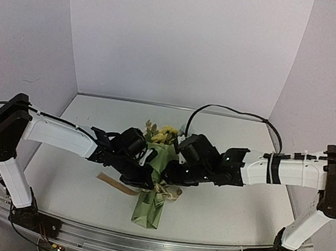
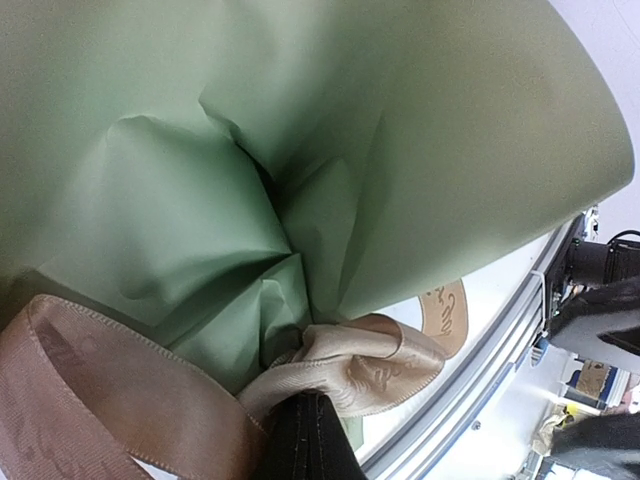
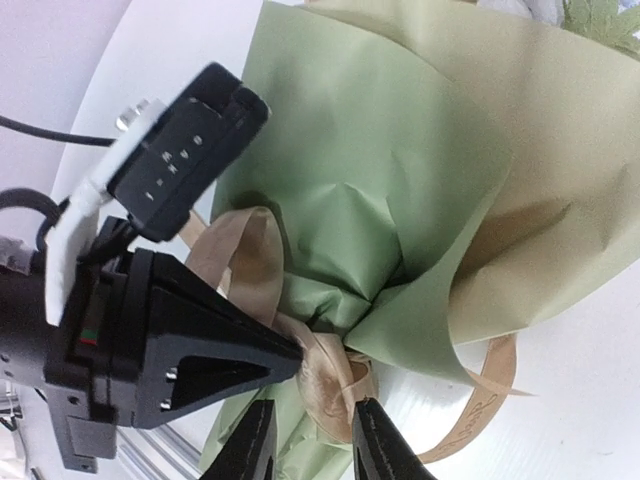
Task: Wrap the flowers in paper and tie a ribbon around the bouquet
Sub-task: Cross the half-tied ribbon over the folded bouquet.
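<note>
Pinching ribbon (image 2: 350,370), left hand (image 2: 300,425) clamped, right hand (image 3: 312,440) narrowly parted astride its knot

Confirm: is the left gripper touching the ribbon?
Touching. The left wrist view shows the left gripper shut on a fold of the ribbon at the knot.

We see our left arm (image 1: 61,135) and right arm (image 1: 286,172) reach inward from opposite sides, elbows raised, wrists nearly meeting at the middle. The left end effector (image 3: 288,352) is clamped to a point on the ribbon (image 3: 325,375). The right end effector (image 3: 314,408) sits just beside it, fingers parted.
</note>
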Controlling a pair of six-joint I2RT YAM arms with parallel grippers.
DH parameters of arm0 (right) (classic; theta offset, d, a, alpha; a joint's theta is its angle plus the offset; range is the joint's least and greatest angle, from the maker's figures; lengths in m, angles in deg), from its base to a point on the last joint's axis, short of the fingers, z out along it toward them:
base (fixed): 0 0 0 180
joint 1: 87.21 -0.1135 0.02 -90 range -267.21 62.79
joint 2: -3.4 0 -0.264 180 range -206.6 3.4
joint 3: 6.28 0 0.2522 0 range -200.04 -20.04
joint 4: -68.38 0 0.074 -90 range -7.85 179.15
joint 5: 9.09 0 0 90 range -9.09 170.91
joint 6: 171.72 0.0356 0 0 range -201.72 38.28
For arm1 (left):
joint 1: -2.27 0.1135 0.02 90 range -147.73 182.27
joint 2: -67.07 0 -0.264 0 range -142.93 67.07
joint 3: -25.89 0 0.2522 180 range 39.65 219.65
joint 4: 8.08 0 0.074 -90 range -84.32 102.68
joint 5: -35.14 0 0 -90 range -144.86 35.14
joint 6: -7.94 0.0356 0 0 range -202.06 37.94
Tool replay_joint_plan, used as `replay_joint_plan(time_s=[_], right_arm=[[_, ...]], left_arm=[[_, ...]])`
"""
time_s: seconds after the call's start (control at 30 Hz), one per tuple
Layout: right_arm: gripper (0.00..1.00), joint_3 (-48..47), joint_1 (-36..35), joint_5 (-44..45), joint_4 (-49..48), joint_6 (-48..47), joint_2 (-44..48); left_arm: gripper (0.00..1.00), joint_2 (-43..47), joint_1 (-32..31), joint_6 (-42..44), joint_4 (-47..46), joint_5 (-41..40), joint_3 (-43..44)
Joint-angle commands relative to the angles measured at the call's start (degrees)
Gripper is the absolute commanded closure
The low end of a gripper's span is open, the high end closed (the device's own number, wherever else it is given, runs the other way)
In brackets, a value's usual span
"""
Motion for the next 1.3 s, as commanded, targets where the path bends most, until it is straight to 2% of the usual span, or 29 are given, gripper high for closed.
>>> replay_joint_plan(time_s=[0.0,0.37,1.27], right_arm=[[0.74,-5.43,-0.30,-2.64,2.58,-2.51,-3.43],[0.75,-6.77,-0.23,-0.31,6.69,-5.23,-7.30],[0.75,-13.35,-0.28,0.00,9.80,-7.43,-15.43]], left_arm=[[0.99,0.44,-0.45,-0.57,-0.83,-0.91,-0.70],[0.99,1.42,-0.45,-1.39,-1.44,-1.08,-2.03],[1.00,1.89,-0.45,-1.88,-3.49,-0.39,-3.06]])
